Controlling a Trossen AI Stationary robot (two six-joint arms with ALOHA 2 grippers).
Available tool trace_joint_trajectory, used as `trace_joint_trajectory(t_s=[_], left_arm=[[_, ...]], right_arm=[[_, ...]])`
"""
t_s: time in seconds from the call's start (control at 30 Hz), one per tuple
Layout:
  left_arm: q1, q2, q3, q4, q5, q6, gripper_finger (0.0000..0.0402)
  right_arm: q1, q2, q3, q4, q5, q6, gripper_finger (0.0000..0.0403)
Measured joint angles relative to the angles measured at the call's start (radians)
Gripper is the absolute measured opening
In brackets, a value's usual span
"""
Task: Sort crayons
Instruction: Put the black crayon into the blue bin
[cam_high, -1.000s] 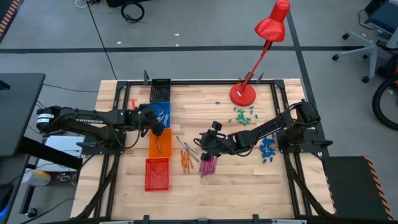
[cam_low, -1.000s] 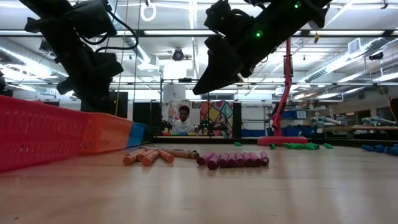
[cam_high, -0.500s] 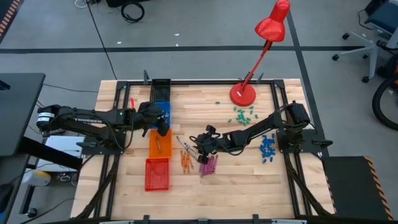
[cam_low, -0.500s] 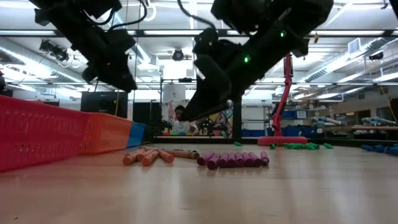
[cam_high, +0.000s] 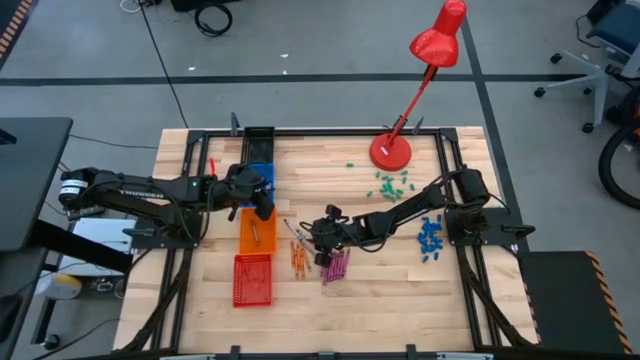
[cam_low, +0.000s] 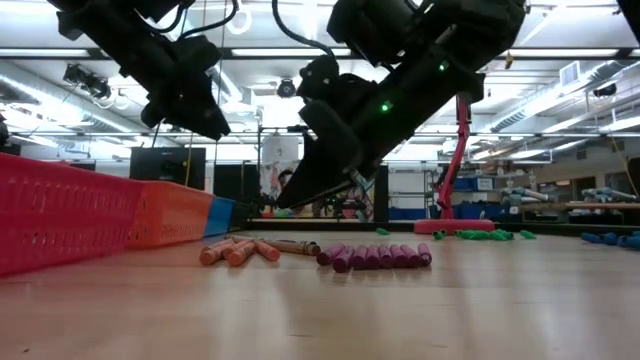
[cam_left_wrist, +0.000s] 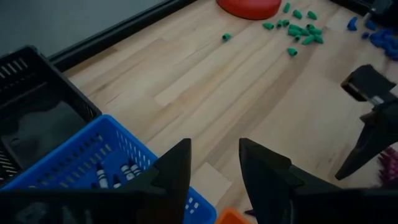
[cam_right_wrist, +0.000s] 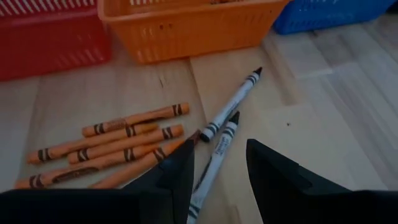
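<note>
Orange crayons (cam_right_wrist: 112, 143) lie side by side on the wood, beside the grey crayons (cam_right_wrist: 233, 106) and a row of magenta crayons (cam_low: 375, 256). My right gripper (cam_right_wrist: 221, 168) hovers open just above the grey crayons (cam_high: 298, 233), slanting down, and touches nothing. My left gripper (cam_left_wrist: 214, 168) is open and empty. It hangs in the air over the seam between the blue basket (cam_high: 260, 178) and the orange basket (cam_high: 256, 230). The blue basket holds grey crayons (cam_left_wrist: 115, 177).
A black basket (cam_high: 258, 140) and a red basket (cam_high: 252, 278) stand at the ends of the basket row on the left. The red lamp's base (cam_high: 390, 152), green bits (cam_high: 392, 185) and blue bits (cam_high: 430, 238) lie on the right half.
My right gripper has sunk and gone toward the table's left edge, ending low over the grey crayons. My left gripper has risen from the orange basket and tipped up from pointing steeply down to a shallower slant. The crayons have not moved.
</note>
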Motion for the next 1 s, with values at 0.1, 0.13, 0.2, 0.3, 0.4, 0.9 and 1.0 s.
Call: trace_joint_trajectory(t_s=[0.1, 0.13, 0.2, 0.3, 0.4, 0.9, 1.0], left_arm=[[0.000, 0.000, 0.000, 0.002, 0.000, 0.000, 0.0148], [0.000, 0.000, 0.000, 0.002, 0.000, 0.001, 0.0148], [0.000, 0.000, 0.000, 0.002, 0.000, 0.001, 0.0148], [0.000, 0.000, 0.000, 0.000, 0.000, 0.001, 0.0148], [0.000, 0.000, 0.000, 0.000, 0.000, 0.001, 0.0148], [0.000, 0.000, 0.000, -0.004, 0.000, 0.005, 0.0148], [0.000, 0.000, 0.000, -0.003, 0.000, 0.008, 0.0148]], right_arm=[[-0.002, 0.013, -0.002, 0.002, -0.001, -0.001, 0.0150], [-0.002, 0.024, 0.001, 0.025, -0.001, 0.000, 0.0150], [-0.002, 0.030, 0.000, 0.013, 0.000, 0.001, 0.0150], [-0.002, 0.049, 0.004, 0.041, -0.020, 0.002, 0.0150], [-0.002, 0.070, 0.007, 0.045, -0.024, 0.000, 0.0150], [-0.032, 0.086, 0.010, -0.005, -0.060, 0.013, 0.0120], [-0.045, 0.084, 0.011, -0.019, -0.081, 0.031, 0.0096]])
